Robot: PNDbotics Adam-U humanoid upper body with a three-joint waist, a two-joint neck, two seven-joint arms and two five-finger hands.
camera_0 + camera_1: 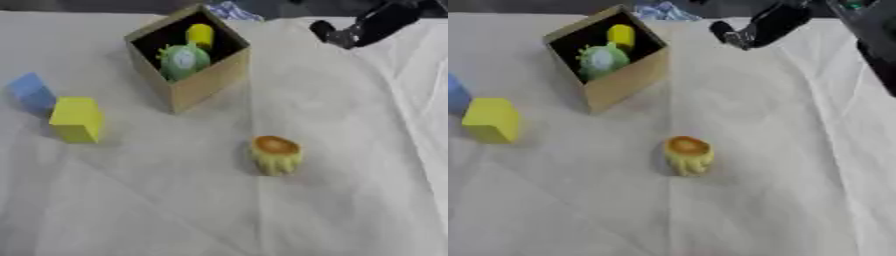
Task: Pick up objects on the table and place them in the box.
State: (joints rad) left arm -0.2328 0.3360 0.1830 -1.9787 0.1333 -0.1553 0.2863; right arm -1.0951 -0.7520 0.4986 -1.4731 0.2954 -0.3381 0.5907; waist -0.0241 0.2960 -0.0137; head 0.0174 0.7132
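Note:
An open cardboard box (203, 80) stands at the back centre of the white cloth. Inside it lie a green spiky round toy (183, 60) and a yellow object (200, 35). A yellow fluted cake-like piece with a brown top (276, 154) sits alone mid-table. At the left are a yellow block (77, 119) and, behind it, a blue block (31, 93). My right hand (750, 28) hangs above the table at the upper right, right of the box, with nothing visible in it; its finger pose is blurred. The left hand does not show.
A white cloth (350, 200) with creases covers the table. Something blue-and-white patterned (231, 10) lies behind the box at the far edge. My right arm's dark body (872, 35) runs down the right side of the right eye view.

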